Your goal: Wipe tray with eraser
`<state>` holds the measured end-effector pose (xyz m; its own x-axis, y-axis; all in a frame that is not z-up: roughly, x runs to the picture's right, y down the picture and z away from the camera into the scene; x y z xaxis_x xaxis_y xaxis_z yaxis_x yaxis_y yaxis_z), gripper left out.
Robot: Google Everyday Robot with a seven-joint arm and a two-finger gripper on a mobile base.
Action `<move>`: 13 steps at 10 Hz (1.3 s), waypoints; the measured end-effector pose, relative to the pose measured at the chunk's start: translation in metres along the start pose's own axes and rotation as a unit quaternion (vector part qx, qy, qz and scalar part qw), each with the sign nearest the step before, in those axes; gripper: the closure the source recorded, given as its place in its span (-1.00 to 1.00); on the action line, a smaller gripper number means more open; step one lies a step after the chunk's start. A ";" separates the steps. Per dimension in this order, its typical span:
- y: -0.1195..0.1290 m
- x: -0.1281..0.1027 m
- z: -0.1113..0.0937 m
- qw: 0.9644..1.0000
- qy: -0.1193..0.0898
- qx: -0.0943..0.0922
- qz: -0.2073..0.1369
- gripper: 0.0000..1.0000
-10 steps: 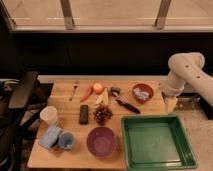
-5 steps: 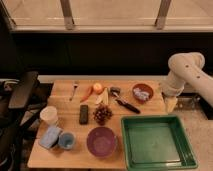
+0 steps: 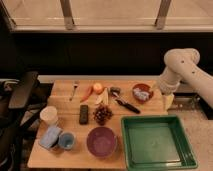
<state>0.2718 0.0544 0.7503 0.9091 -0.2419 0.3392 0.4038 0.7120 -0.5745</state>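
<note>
The green tray [image 3: 156,119] sits at the table's front right corner, and I see nothing lying in it. The eraser [image 3: 84,114], a small dark block, lies left of centre beside a bunch of grapes [image 3: 103,114]. My white arm bends down from the upper right, and the gripper [image 3: 168,102] hangs by the table's right edge, just behind the tray and beside a red bowl [image 3: 142,92]. It stands open with nothing in it, far from the eraser.
A purple bowl [image 3: 101,141] stands left of the tray. A black-handled utensil [image 3: 126,104], fruit [image 3: 98,88], a carrot [image 3: 87,93] and a fork [image 3: 74,90] lie behind. A white cup [image 3: 49,115], a blue block [image 3: 50,136] and a blue cup [image 3: 66,141] sit front left. A dark chair [image 3: 20,95] stands left.
</note>
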 end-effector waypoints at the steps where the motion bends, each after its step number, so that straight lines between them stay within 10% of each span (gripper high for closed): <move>1: -0.011 -0.016 0.001 1.000 -0.005 -0.003 -0.029 -0.49; 4: -0.042 -0.078 0.003 0.992 -0.019 -0.010 -0.124 -0.49; 9: -0.054 -0.198 0.017 0.961 -0.035 -0.026 -0.274 -0.49; 13: -0.054 -0.200 0.017 0.960 -0.036 -0.026 -0.276 -0.49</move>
<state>0.0671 0.0754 0.7257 0.5472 -0.5257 0.6513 0.8279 0.4544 -0.3288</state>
